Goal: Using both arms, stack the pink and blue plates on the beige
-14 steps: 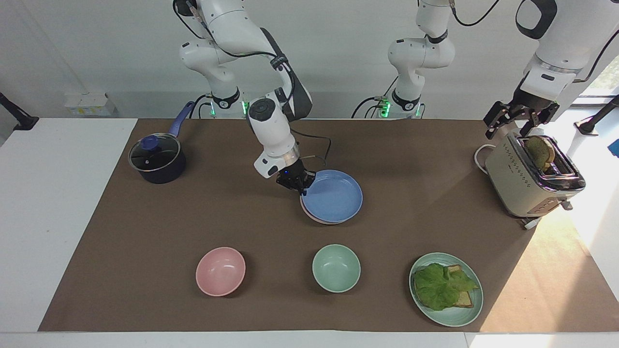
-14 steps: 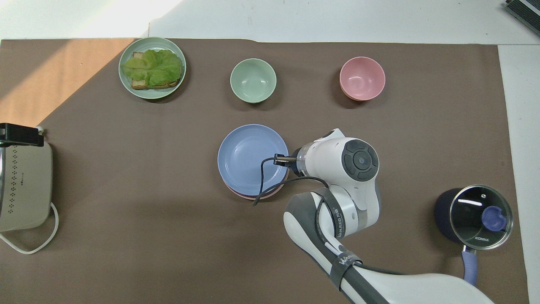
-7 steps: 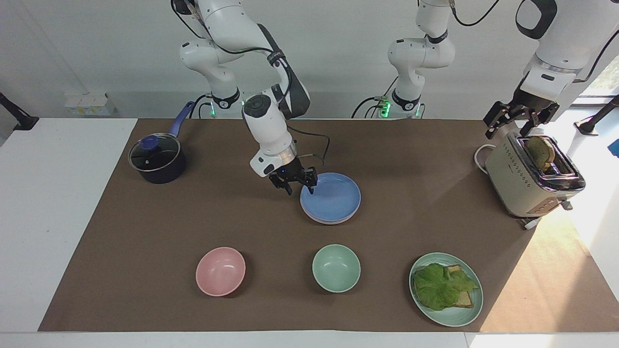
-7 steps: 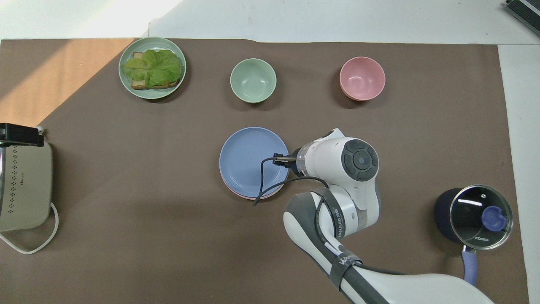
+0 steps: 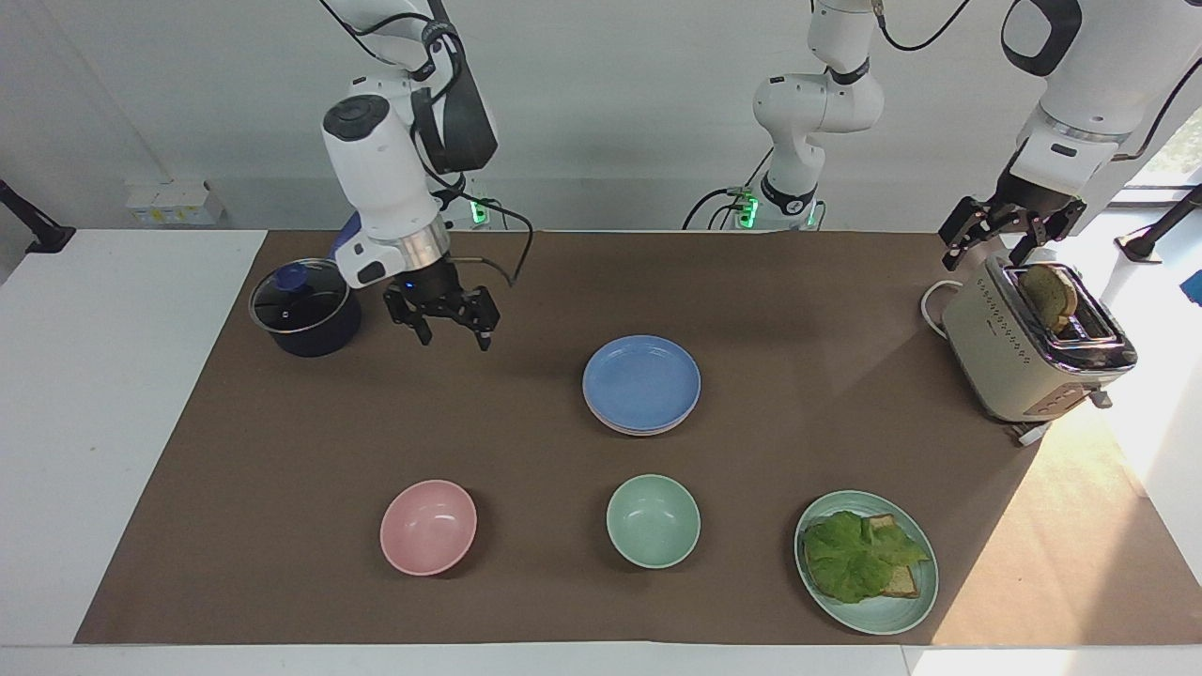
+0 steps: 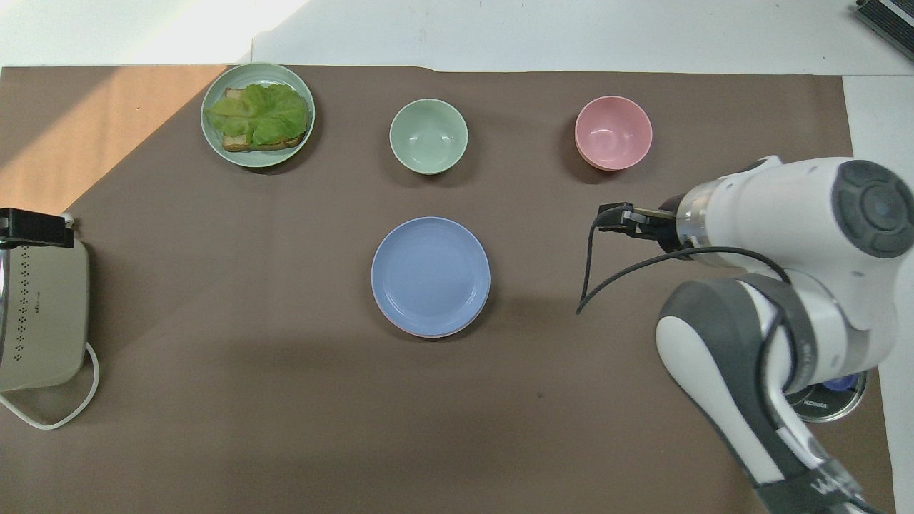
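The blue plate [image 5: 641, 383], centre frame atop the pink one, looks light, stiff and slick, best pinched at its rim; right gripper [image 5: 454, 326] and left gripper [image 5: 1005, 235] hang with jaws released.

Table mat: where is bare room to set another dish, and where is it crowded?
Bare mat lies between the plate stack and the toaster, also between stack and pot. Crowded: the row of pink bowl, green bowl, sandwich plate.
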`<action>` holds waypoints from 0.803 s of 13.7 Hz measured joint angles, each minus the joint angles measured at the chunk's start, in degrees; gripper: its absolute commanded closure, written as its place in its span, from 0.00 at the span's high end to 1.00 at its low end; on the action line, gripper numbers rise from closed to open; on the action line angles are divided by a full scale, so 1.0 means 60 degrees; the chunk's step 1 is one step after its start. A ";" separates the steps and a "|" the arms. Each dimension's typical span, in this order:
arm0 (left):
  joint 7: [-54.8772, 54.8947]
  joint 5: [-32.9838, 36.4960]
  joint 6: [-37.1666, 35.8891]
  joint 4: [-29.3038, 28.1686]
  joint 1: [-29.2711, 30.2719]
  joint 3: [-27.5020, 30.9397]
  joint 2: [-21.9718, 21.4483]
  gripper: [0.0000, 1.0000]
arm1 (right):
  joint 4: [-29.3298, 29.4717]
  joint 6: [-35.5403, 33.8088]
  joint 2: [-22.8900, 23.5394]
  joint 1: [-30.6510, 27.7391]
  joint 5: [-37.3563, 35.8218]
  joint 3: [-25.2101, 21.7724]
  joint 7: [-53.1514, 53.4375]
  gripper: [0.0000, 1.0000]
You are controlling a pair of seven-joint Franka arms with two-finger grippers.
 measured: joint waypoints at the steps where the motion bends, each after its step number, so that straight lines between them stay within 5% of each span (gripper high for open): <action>1: 0.0000 0.0000 0.0000 0.0000 0.0000 0.0000 0.0000 1.00 | 0.0214 -0.0555 -0.0148 -0.0327 -0.0019 -0.0005 -0.0235 1.00; 6: 0.0000 0.0000 0.0000 0.0000 0.0000 0.0000 0.0000 1.00 | 0.1852 -0.3251 -0.0317 -0.1422 -0.0462 -0.0025 -0.1453 1.00; 11: 0.0000 0.0000 -0.0001 0.0000 0.0000 0.0000 0.0000 1.00 | 0.3208 -0.5391 -0.0326 -0.1436 -0.1116 0.0034 -0.1513 1.00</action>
